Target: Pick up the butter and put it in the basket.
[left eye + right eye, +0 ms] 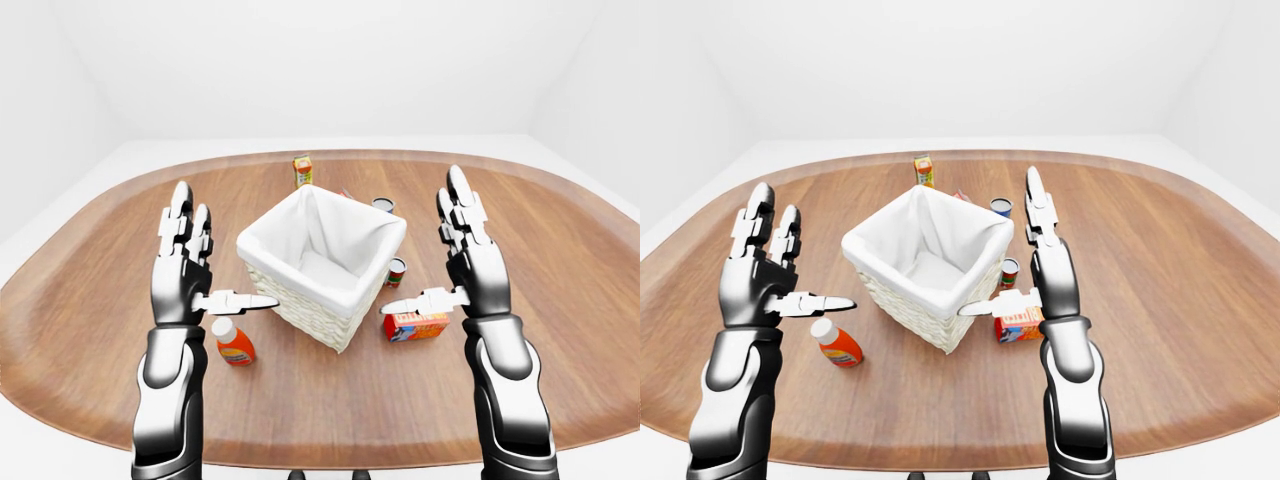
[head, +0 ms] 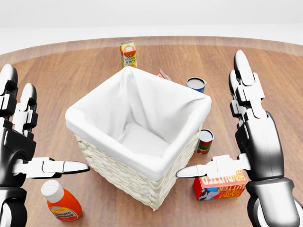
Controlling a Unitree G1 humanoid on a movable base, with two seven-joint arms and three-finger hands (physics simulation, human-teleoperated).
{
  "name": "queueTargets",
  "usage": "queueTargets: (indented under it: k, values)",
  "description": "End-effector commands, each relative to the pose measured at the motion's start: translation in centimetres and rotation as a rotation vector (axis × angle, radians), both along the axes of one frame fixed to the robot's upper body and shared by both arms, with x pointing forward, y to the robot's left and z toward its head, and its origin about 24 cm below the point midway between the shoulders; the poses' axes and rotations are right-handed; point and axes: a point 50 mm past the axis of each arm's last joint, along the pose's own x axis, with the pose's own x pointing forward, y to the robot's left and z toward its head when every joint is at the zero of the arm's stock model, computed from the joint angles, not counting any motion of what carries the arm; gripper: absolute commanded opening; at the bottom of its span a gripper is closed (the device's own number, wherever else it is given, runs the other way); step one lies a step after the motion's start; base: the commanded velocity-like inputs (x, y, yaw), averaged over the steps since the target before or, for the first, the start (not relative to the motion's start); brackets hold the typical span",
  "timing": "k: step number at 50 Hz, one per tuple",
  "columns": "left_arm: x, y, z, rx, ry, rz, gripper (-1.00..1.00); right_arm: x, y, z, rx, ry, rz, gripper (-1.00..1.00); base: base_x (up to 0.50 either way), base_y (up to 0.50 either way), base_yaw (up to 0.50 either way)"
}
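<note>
1. Fingers of the right hand (image 2: 258,137) stand spread wide and upright, the thumb (image 2: 208,169) stretched sideways toward 9 o'clock; they hold nothing.
2. Fingers of the left hand (image 2: 16,142) are spread just as wide, thumb pointing toward 3 o'clock, palm empty and touching nothing.
3. The butter (image 2: 220,184), a red box lying on the wooden table (image 2: 284,85), sits at about 4 o'clock from the basket (image 2: 137,146) in the head view. The right thumb crosses over its top edge in that view; whether they touch cannot be told.
4. The basket is woven, lined with white cloth, and stands between the two hands at the view's middle.
5. A ketchup bottle (image 2: 60,202) lies at 7 o'clock from the basket, just below the left thumb.
6. A small red-and-green can (image 2: 205,141) stands just beside the basket's right wall, at 12 o'clock from the butter, close to it.
7. A blue-sided can (image 2: 195,84) stands at 1 o'clock from the basket, and an orange juice carton (image 2: 128,53) at 12 o'clock, well apart from the hands.
8. A small red-edged item (image 2: 164,74) peeks out behind the basket's rim, mostly hidden.
</note>
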Motion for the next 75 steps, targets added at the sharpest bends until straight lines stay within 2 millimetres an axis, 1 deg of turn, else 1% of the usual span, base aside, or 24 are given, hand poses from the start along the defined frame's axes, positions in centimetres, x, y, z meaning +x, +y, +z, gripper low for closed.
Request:
queueTargets:
  k: [1,6,8,10,15,20,21,24,25,27,30,32,36,40,44,48,51,55,60,68,72,73,74,75]
  values:
    - [0.0,0.1,0.0,-0.004,0.001,0.001,1.00,-0.1,0.0,-0.1,-0.016,0.005,-0.003,1.00,0.00,0.00,0.00]
    - [0.0,0.2,-0.2,-0.005,0.006,0.003,1.00,-0.4,-0.2,-0.3,-0.057,0.017,-0.006,1.00,0.04,0.00,0.00]
    - [0.0,0.4,-0.3,-0.009,0.012,0.005,1.00,-0.8,-0.4,-0.1,-0.097,0.015,-0.001,1.00,0.24,0.00,0.00]
    - [0.0,0.5,-0.4,-0.012,0.017,0.007,1.00,-1.2,-0.3,0.0,-0.152,0.019,0.032,1.00,0.21,0.00,0.00]
    - [0.0,0.7,-0.5,-0.016,0.020,0.010,1.00,-1.8,-0.5,0.3,-0.287,0.028,0.033,1.00,0.00,0.00,0.00]
    - [0.1,0.9,-0.6,-0.021,0.027,0.012,1.00,-2.2,-1.1,0.7,-0.439,0.048,0.020,1.00,0.00,0.00,0.00]
    - [0.2,0.9,-0.7,-0.022,0.032,0.012,1.00,-2.3,-1.4,1.0,-0.497,0.051,0.000,1.00,0.00,0.00,0.00]
    - [0.2,1.0,-0.9,-0.024,0.038,0.012,1.00,-2.2,-1.8,1.0,-0.587,0.086,-0.014,1.00,0.00,0.00,0.00]
    - [0.3,1.0,-0.9,-0.025,0.042,0.013,1.00,-2.3,-2.0,0.9,-0.644,0.111,-0.019,1.00,0.00,0.00,0.00]
    - [0.3,1.0,-1.0,-0.025,0.043,0.013,1.00,-2.2,-2.1,0.8,-0.673,0.132,-0.029,1.00,0.00,0.00,0.00]
    - [0.4,1.1,-1.1,-0.027,0.049,0.014,1.00,-2.2,-2.5,0.4,-0.779,0.196,-0.048,1.00,0.00,0.00,0.00]
    - [0.4,1.1,-1.1,-0.027,0.050,0.014,1.00,-2.1,-2.6,0.1,-0.802,0.223,-0.056,1.00,0.00,0.00,0.00]
    - [0.6,1.1,-1.3,-0.028,0.058,0.015,1.00,-1.5,-3.0,-1.0,-0.904,0.321,-0.091,1.00,0.00,0.00,0.00]
    - [0.7,1.1,-1.4,-0.028,0.065,0.015,1.00,-1.0,-3.3,-1.4,-0.931,0.358,-0.134,1.00,0.00,0.00,0.00]
    - [0.8,1.2,-1.7,-0.029,0.079,0.017,1.00,-0.4,-3.6,-2.3,-0.996,0.420,-0.168,1.00,0.00,0.00,0.00]
    - [0.8,1.2,-1.8,-0.030,0.083,0.017,1.00,0.0,-3.6,-3.0,-1.023,0.463,-0.182,1.00,0.00,0.00,0.00]
    - [0.9,1.3,-1.9,-0.030,0.086,0.019,1.00,0.6,-3.8,-4.3,-1.056,0.529,-0.175,1.00,0.00,0.00,0.00]
    - [0.8,1.5,-1.9,-0.032,0.085,0.021,1.00,1.3,-3.9,-5.0,-1.106,0.572,-0.184,1.00,0.00,0.00,0.00]
    - [0.8,1.7,-1.9,-0.036,0.088,0.025,1.00,1.8,-3.9,-5.7,-1.139,0.607,-0.186,1.00,0.00,0.00,0.00]
    - [0.8,1.8,-2.0,-0.039,0.093,0.028,1.00,3.2,-3.5,-7.3,-1.222,0.661,-0.189,1.00,0.00,0.00,0.00]
    - [0.7,1.9,-1.9,-0.038,0.087,0.028,1.00,4.3,-3.4,-8.4,-1.269,0.673,-0.205,1.00,0.00,0.00,0.00]
    - [0.6,1.9,-1.9,-0.038,0.088,0.029,1.00,4.8,-3.4,-9.0,-1.280,0.682,-0.206,1.00,0.00,0.00,0.00]
    - [0.6,1.9,-1.9,-0.038,0.088,0.029,1.00,4.8,-3.4,-9.0,-1.281,0.683,-0.206,1.00,0.00,0.00,0.00]
    - [0.7,1.9,-2.0,-0.038,0.090,0.030,1.00,5.3,-3.5,-9.3,-1.300,0.686,-0.213,1.00,0.00,0.00,0.00]
